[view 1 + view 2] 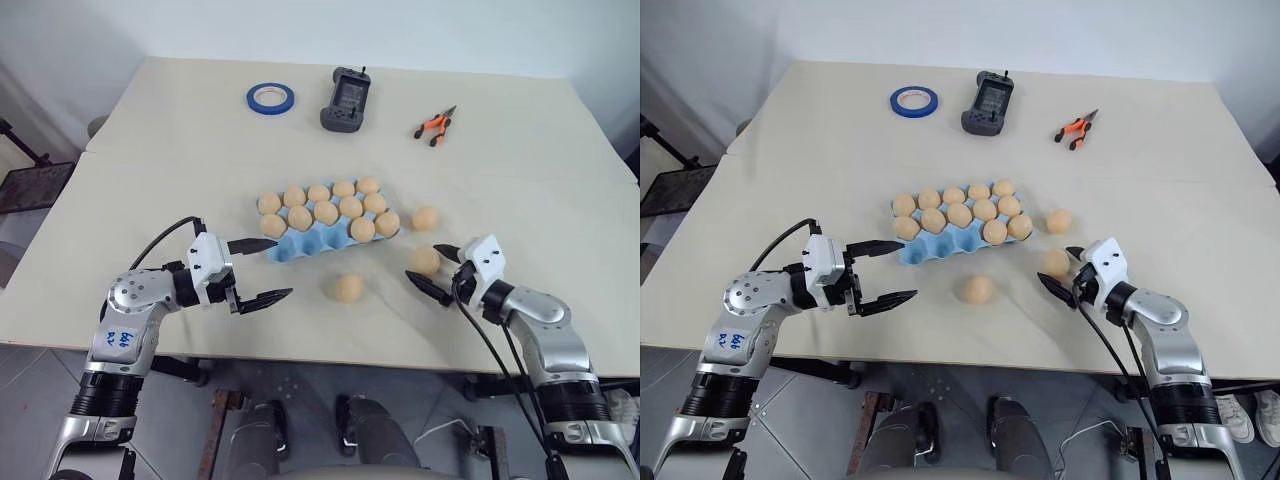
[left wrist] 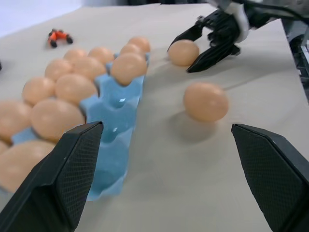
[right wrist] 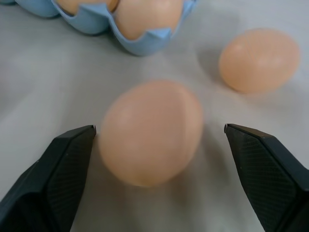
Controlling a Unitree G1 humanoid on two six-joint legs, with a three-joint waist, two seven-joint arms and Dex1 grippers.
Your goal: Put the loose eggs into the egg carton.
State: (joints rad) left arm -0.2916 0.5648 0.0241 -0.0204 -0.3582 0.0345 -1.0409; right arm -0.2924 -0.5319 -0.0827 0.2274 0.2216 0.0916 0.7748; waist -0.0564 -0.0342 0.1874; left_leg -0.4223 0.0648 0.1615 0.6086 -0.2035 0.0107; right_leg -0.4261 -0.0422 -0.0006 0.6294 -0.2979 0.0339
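The light blue egg carton (image 1: 300,246) lies at the table's middle, its back two rows full of tan eggs and its front row bare but for two eggs at the right end. Three loose eggs lie on the table: one (image 1: 349,288) in front of the carton, one (image 1: 426,217) off its right end, and one (image 1: 424,261) nearer me. My right gripper (image 1: 434,268) is open and straddles that nearer egg (image 3: 152,131), one finger close against it, the other apart. Beside the carton's left front corner my left gripper (image 1: 262,271) stands open with nothing in it, pointing toward the middle egg (image 2: 206,101).
At the far side of the table lie a blue tape ring (image 1: 270,97), a dark handheld device (image 1: 346,100) and orange-handled pliers (image 1: 435,126). The table's front edge runs just below both grippers.
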